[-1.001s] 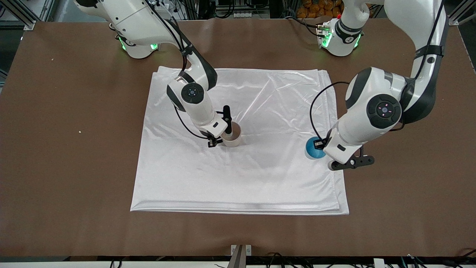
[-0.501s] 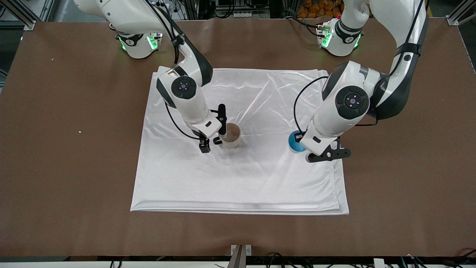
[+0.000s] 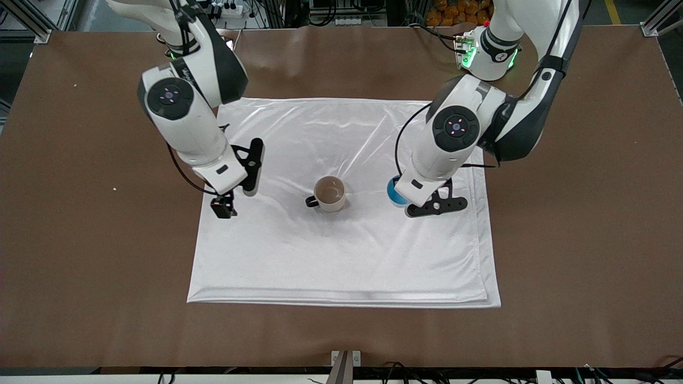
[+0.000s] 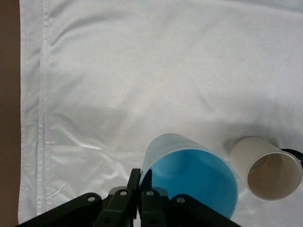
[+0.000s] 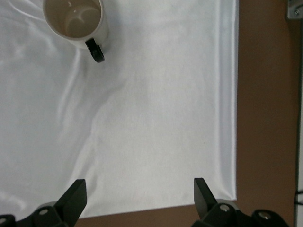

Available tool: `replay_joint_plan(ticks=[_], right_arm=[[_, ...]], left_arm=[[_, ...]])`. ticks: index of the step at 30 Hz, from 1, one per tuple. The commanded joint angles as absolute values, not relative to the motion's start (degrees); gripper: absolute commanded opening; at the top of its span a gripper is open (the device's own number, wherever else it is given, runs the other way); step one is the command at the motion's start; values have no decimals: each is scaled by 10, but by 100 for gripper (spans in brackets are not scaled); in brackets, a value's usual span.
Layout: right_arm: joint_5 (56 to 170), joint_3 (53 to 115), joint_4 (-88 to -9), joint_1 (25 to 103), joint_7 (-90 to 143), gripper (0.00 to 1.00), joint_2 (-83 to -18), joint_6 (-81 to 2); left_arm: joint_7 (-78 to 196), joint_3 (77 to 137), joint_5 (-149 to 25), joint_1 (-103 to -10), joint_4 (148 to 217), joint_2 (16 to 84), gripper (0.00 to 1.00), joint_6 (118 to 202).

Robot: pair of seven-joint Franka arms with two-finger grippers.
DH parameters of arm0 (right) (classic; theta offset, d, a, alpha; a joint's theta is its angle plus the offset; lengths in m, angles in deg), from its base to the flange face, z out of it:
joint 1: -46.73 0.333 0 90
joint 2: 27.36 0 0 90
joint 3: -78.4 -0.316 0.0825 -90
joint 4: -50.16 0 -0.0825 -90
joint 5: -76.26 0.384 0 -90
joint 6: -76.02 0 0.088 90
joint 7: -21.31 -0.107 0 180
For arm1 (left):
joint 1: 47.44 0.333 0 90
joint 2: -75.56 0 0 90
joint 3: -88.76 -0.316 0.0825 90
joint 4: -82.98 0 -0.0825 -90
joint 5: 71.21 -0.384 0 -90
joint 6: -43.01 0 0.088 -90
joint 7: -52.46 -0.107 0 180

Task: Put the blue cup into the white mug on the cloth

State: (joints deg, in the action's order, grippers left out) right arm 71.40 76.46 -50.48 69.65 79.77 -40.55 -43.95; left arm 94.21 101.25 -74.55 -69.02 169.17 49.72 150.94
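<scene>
The white mug [image 3: 330, 194] stands upright near the middle of the cloth [image 3: 341, 250], on its own, its black handle pointing toward the right arm's end of the table [image 3: 80, 224]. Nothing touches it, and bare cloth rings it on every side.

The left end effector [image 3: 397, 193] hangs over the cloth at the left arm's end, fingers [image 4: 135, 182] pinched tight on the rim of the blue cup [image 3: 395, 192]. In the left wrist view the blue cup [image 4: 191, 177] fills the space right under the fingers, mouth open to the camera, and the white mug [image 4: 266, 168] sits just beside it, a narrow strip of cloth [image 4: 142, 71] between the two. On the cup's other flank the cloth runs a good way out to its hemmed edge, then brown table [image 4: 8, 118].

The right end effector [image 3: 237, 194] is up over the cloth's edge at the right arm's end, fingers [image 5: 75, 197] spread wide and holding nothing. The right wrist view shows the white mug [image 5: 75, 21] well apart from it, a broad open sheet of creased cloth [image 5: 156, 132] in between, and the cloth's corner with brown table [image 5: 265, 118] right below that end effector. The cloth lies well inside the table's edges, with wide brown margins all round.
</scene>
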Motion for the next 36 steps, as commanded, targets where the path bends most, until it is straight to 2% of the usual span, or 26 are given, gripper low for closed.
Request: replay_joint_plan(ticks=[1,10,19,36], right_arm=[[705,758,-518,655,792,100,-354,-409],[704,762,-501,605,772,100,-308,-344],[703,762,-445,555,769,100,-308,-267],[708,761,-395,503,668,100,-315,-215]], left_arm=[[975,1009,-758,-713,1688,488,2,1506],[1011,1010,-756,-759,1684,473,2,1530],[1053,1010,-757,-793,1683,452,2,1588],[1061,1010,-757,-818,1684,424,2,1644]])
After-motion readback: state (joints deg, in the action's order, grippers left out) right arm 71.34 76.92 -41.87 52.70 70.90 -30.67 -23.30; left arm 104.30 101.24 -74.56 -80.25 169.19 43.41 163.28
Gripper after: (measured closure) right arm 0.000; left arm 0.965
